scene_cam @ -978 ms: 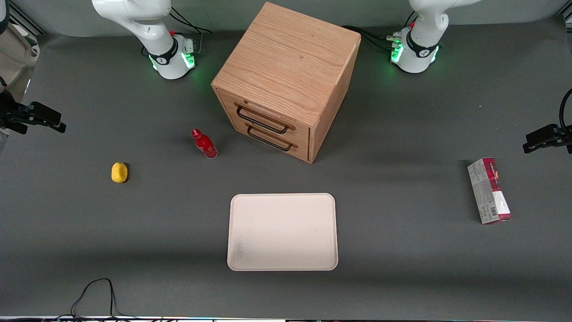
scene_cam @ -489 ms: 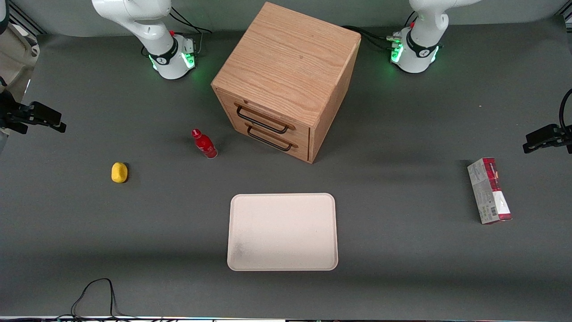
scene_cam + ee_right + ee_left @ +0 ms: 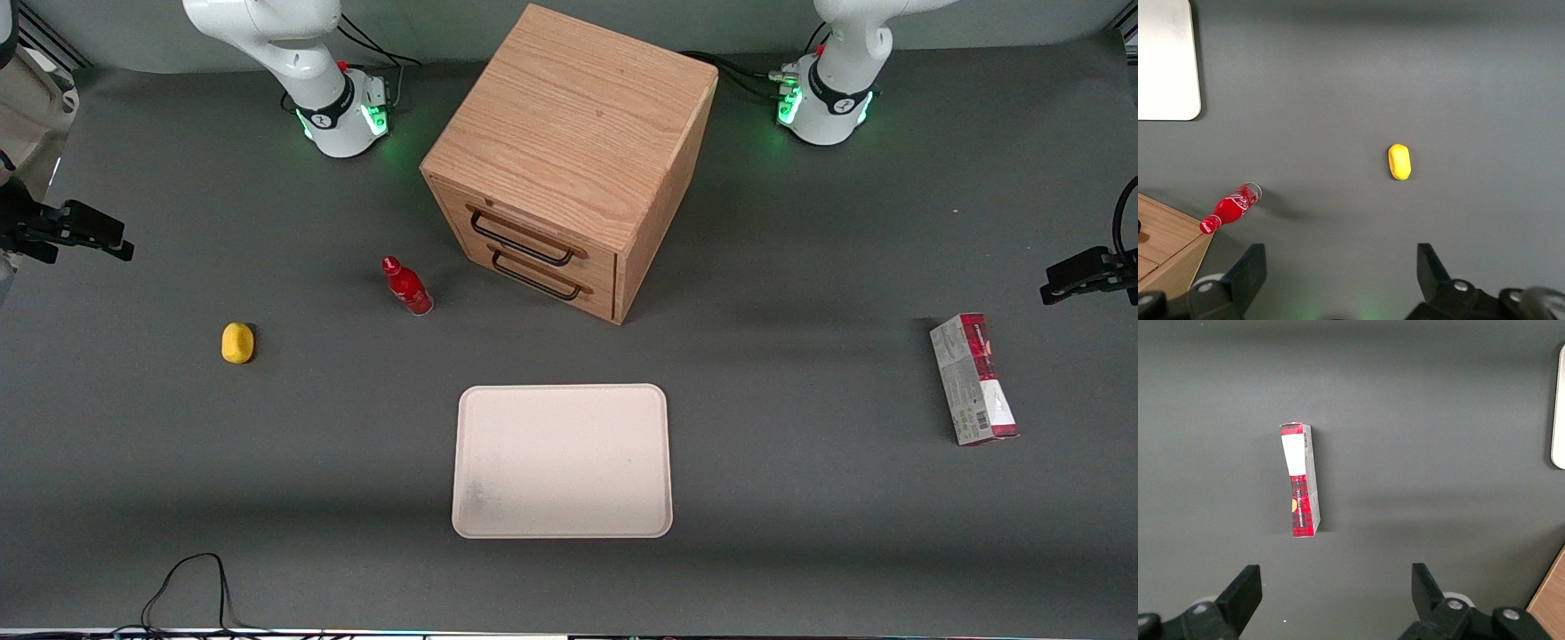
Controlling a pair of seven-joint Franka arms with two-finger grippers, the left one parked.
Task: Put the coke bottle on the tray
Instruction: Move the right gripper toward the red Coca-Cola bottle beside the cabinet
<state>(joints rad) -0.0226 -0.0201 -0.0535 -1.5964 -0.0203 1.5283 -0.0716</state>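
The small red coke bottle (image 3: 407, 286) stands on the grey table beside the wooden cabinet (image 3: 569, 133), toward the working arm's end. It is farther from the front camera than the tray (image 3: 562, 460), a cream-white rectangle with nothing on it. In the right wrist view the coke bottle (image 3: 1230, 209) shows next to a cabinet corner, well apart from my gripper (image 3: 1341, 250). The gripper hangs high above the table, open, with nothing between its dark fingers (image 3: 1251, 267). One corner of the tray (image 3: 1165, 60) shows in that view too.
A small yellow lump (image 3: 237, 343) lies toward the working arm's end, also seen as the yellow lump (image 3: 1399, 162) under my wrist. A red-and-grey carton (image 3: 973, 378) lies toward the parked arm's end. The cabinet's two drawers (image 3: 533, 262) are shut.
The working arm has shifted only very slightly. The bottle, the tray and everything else on the table stay where they were.
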